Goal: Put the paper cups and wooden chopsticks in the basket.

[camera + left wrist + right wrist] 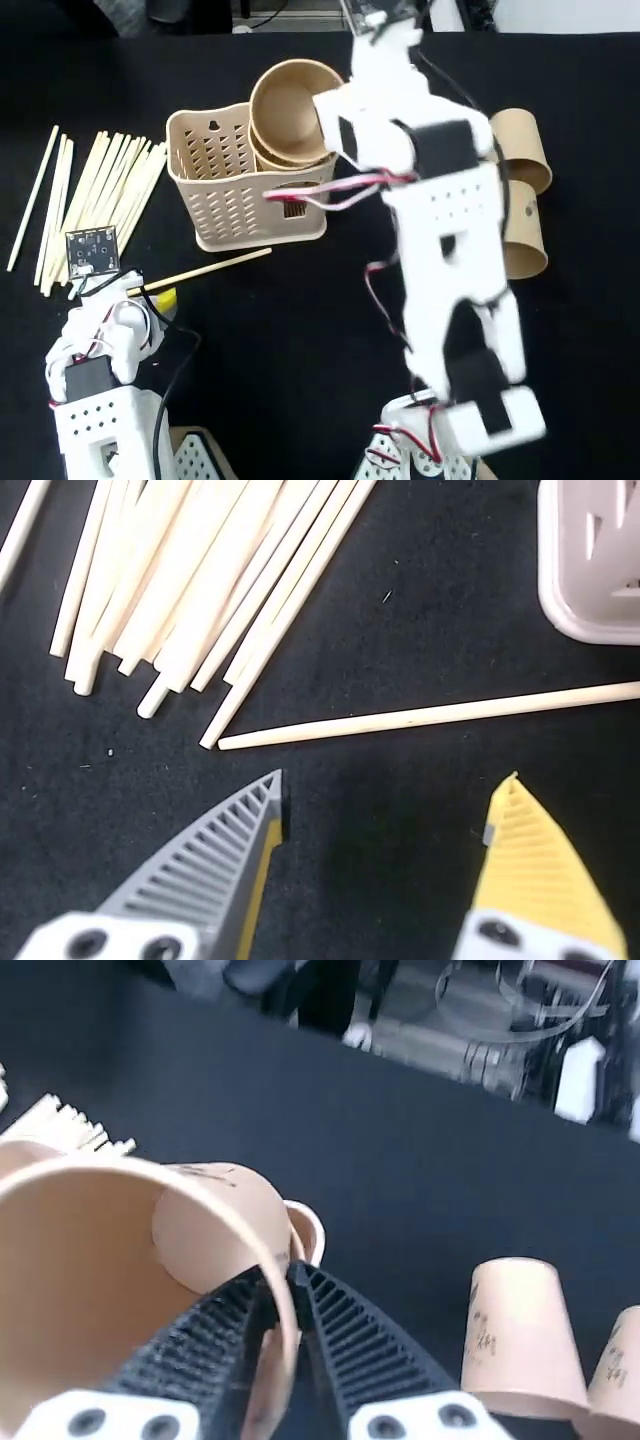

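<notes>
right gripper (285,1278) clamped on rim of cup (90,1290), cup held tilted at basket (225,205) corner, nested on another | left gripper (396,780) spread wide, nothing held, poised over lone chopstick (430,715) lying just beside basket | chopstick pile (105,190) laid beyond | two loose cups (522,150) laid sideways, far side of basket

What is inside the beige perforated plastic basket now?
Nested brown paper cups stand at one end of the basket; the right gripper is shut on the rim of the top cup. The cup count and the basket floor beneath are hidden.
</notes>
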### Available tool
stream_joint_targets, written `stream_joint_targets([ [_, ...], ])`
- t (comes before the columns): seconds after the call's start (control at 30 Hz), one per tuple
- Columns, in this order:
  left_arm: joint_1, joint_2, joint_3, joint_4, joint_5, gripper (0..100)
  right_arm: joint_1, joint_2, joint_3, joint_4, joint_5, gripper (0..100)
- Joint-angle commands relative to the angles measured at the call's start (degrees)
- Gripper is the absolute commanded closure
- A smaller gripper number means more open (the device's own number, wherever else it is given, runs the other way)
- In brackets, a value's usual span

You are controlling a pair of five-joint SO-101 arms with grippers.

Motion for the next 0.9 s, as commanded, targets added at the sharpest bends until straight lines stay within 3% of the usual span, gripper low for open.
stream_joint_targets([
  [0.0, 0.13, -0.26, -0.22, -0.88, -0.26, 69, -0.62, 6.02, -8.75, 4.75, -0.44, 98.2],
  [0.07, 0.13, -0.26, -0.22, -0.88, -0.26, 69, -0.62, 9.63, -12.70, 7.30, -0.53, 96.4],
  [0.2, 0.13, -0.26, -0.22, -0.88, -0.26, 69, -0.70, 14.37, -21.23, 12.13, -1.41, 77.3],
  [0.3, 0.22, -0.26, -0.22, -0.88, -0.26, 69, -1.41, 16.22, -27.65, 15.38, 1.05, 68.3],
  [0.67, 0.22, -0.26, -0.22, -0.70, -0.26, 69, -5.19, 17.19, -39.16, 13.89, 1.93, 69.8],
  [0.87, 0.22, -0.26, -0.22, -0.70, -0.26, 69, -7.38, 17.19, -35.74, 8.26, 2.29, 69.8],
])
